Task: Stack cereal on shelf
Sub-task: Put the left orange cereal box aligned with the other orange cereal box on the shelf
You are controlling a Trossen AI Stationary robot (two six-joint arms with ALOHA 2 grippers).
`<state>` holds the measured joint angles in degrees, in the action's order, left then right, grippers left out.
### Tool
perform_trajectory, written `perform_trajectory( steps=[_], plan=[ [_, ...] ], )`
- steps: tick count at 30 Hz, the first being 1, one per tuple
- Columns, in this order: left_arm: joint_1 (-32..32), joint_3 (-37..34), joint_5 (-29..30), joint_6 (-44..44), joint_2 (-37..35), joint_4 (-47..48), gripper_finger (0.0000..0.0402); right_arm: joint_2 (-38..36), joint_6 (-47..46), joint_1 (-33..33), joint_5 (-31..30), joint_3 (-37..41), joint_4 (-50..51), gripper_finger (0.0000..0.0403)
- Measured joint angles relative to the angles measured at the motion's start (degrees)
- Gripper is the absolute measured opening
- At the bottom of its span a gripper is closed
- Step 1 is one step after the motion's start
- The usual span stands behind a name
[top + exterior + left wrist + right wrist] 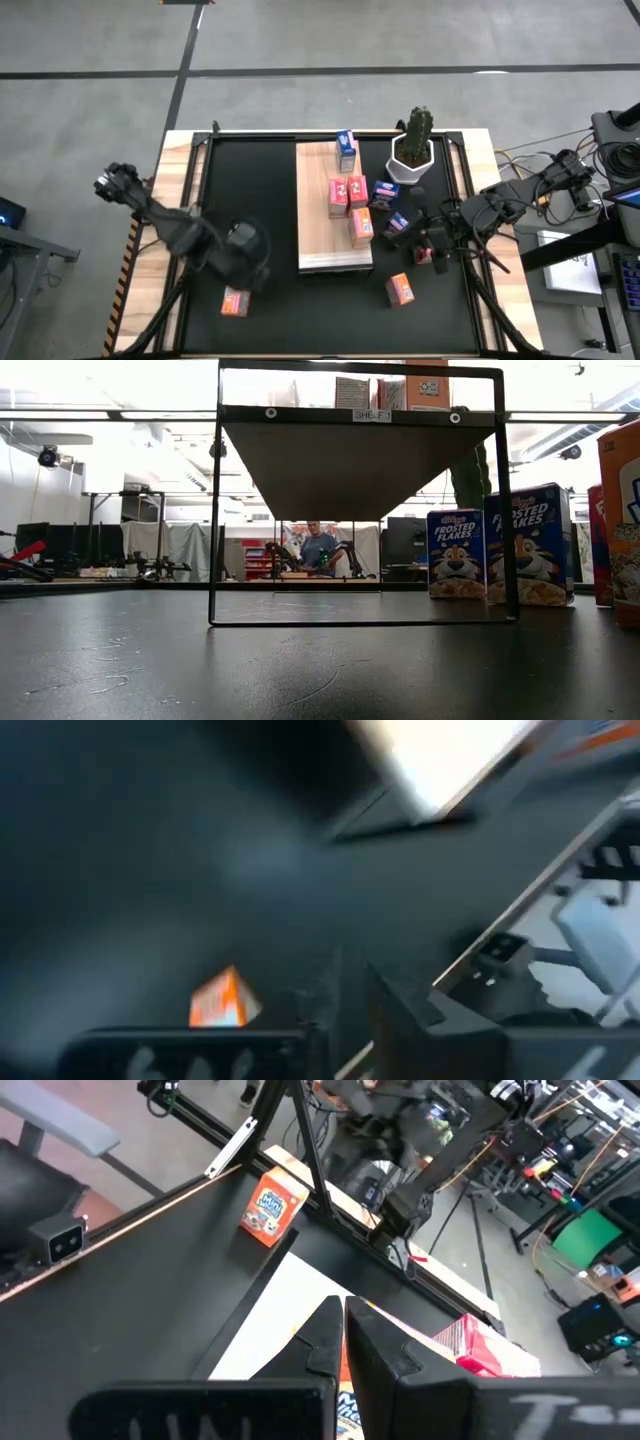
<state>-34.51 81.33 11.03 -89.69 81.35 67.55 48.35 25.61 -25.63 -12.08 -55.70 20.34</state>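
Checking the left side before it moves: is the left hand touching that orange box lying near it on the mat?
No. In the left wrist view the orange box lies clear of the fingers.

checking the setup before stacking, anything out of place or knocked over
Nothing spilled or damaged. Several boxes lie off the shelf: one orange box on the mat by the left gripper, another orange box near the front right, and blue boxes beside the cactus.

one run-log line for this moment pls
left gripper: jaws open, over orange cardboard box | right gripper: jaws shut, empty, beside light wood shelf board
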Motion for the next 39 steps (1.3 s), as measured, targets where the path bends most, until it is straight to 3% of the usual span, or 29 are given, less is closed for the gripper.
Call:
perform_trajectory(
  steps=[4,8,16,25,39],
  plan=[
    [-6.72,-3.64,-1.74,-16.66,1.60,-0.02,0.0085,-0.30,-0.04,0.00,0.01,0.74,0.00,0.0009],
    [-11.25,-5.36,-5.23,-27.50,4.05,0.19,0.0147,-0.24,-0.05,0.00,0.07,1.31,0.15,0.0009],
    [-12.85,-6.08,-6.64,-30.42,7.64,0.86,0.0230,0.08,-1.00,0.00,0.28,1.41,-0.02,0.0009],
    [-13.85,-5.38,-7.55,-29.79,10.59,2.60,0.0242,0.10,-3.24,0.00,0.52,1.41,0.34,0.0009],
    [-14.37,7.90,-7.24,-29.17,18.45,13.59,0.0243,0.18,-4.68,0.00,0.52,1.83,0.47,0.0009]
  ],
)
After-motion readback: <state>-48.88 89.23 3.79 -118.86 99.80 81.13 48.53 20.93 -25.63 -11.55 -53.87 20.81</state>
